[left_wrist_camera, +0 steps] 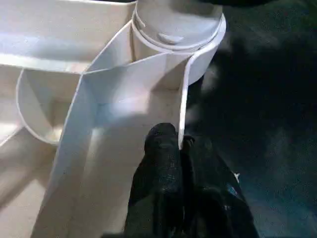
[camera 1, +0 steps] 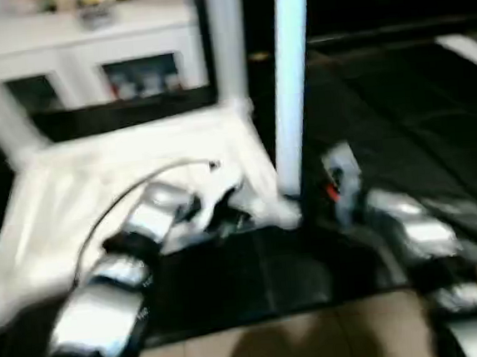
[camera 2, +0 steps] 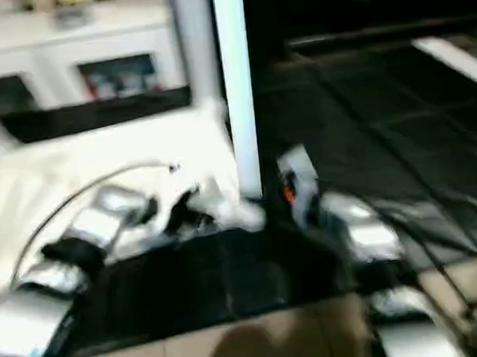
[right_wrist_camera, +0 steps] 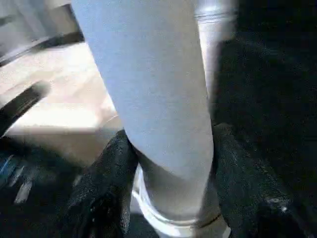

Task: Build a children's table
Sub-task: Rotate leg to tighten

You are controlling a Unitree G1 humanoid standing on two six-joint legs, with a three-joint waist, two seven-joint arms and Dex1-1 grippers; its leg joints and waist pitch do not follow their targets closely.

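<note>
Three long tapered round white legs [camera 1: 290, 82] upright in corner sockets of upside-down white plastic ribbed tabletop [camera 1: 97, 191] on black floor mat [camera 1: 255, 277]. Left gripper [left_wrist_camera: 181, 148] pinched on tabletop's thin rim. Right gripper [right_wrist_camera: 171, 163] straddling near-corner leg's base, fingers [right_wrist_camera: 106, 183] against both sides.

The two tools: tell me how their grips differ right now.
The left tool is shut, pinching the thin rim of the table top; the right tool stands wider, its fingers on either side of a round leg. The left tool holds a flat edge beside a corner socket; the right sits low on the upright leg, near its base. Both have black fingers on white table parts.
</note>
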